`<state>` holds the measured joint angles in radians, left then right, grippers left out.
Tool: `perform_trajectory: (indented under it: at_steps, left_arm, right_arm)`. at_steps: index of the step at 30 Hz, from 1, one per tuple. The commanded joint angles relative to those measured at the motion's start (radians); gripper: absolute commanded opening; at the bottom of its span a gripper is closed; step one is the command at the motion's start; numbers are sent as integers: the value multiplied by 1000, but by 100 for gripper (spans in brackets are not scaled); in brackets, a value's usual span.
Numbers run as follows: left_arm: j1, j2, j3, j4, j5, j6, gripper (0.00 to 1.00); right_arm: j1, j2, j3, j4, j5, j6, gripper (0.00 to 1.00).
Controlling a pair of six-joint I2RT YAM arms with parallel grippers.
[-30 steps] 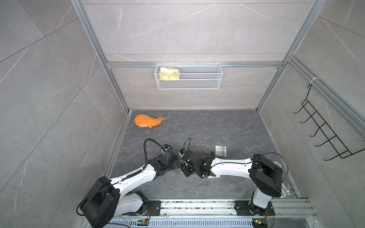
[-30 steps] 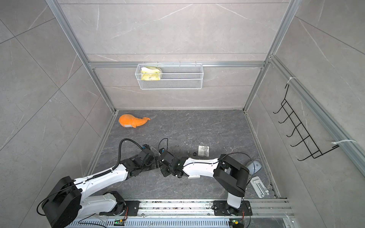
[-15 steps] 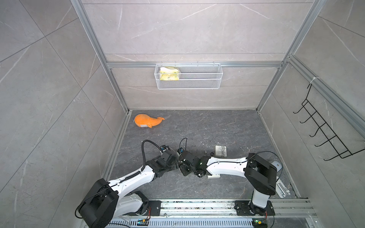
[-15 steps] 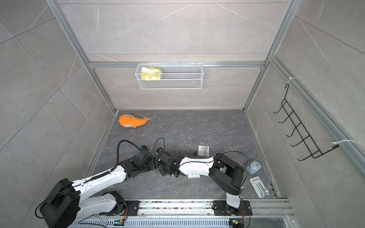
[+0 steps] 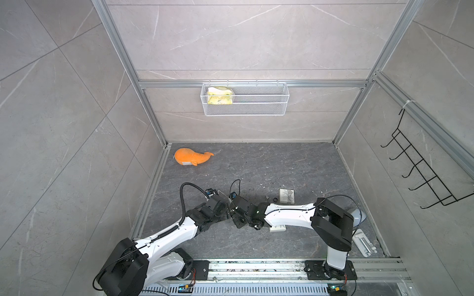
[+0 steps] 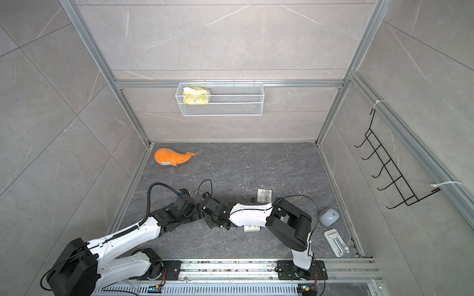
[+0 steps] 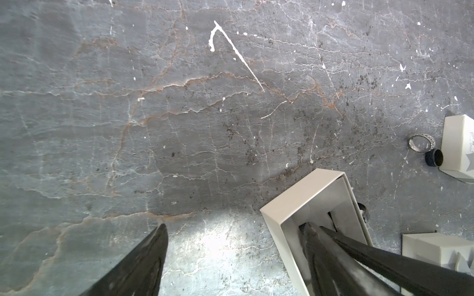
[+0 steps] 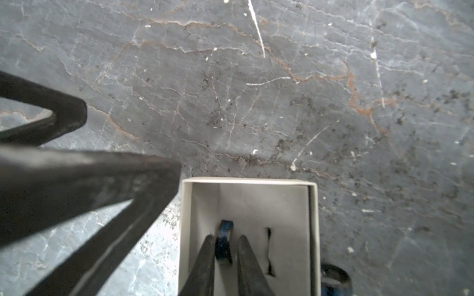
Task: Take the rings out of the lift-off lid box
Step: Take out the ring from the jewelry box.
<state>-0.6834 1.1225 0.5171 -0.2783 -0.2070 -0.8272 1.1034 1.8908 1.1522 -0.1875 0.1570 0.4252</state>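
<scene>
In the right wrist view, the open white lift-off lid box (image 8: pixel 256 202) holds a dark ring (image 8: pixel 223 242) standing on edge in a slot. My right gripper (image 8: pixel 225 237) reaches into the box, closing on this ring. Another ring (image 8: pixel 334 280) lies on the floor beside the box. My left gripper (image 7: pixel 234 226) is open wide, one finger at the box (image 7: pixel 305 194) wall. Two more rings (image 7: pixel 433 157) lie by the white lid (image 7: pixel 459 148). In both top views the grippers (image 5: pixel 232 215) (image 6: pixel 202 214) meet and hide the box.
An orange plush whale (image 5: pixel 191 157) lies at the back left. A wire basket (image 5: pixel 245 98) hangs on the back wall and a black hook rack (image 5: pixel 420 169) on the right wall. A second white box (image 5: pixel 277 228) lies under my right arm. A grey dome (image 5: pixel 355 217) and a white holder (image 5: pixel 364 243) sit front right.
The right gripper's jaws have narrowed onto the ring in the box. The right arm has stretched a little further left. The left gripper stays open beside the box.
</scene>
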Motion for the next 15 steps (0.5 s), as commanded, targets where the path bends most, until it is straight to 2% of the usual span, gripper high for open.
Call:
perform_trajectory:
  at_steps: [1,9,15]
  left_arm:
    - [5,-2,-1,-8,6,-11,84]
    - [5,21,3,28,50,-17,84]
    - [5,42,4,52,82,-19,84]
  right_arm:
    - [6,15,24,-36,5,-9,16]
    - [4,-53,-2,-9,-34,3,4]
    - [1,-95,-22,5,-66,10,2]
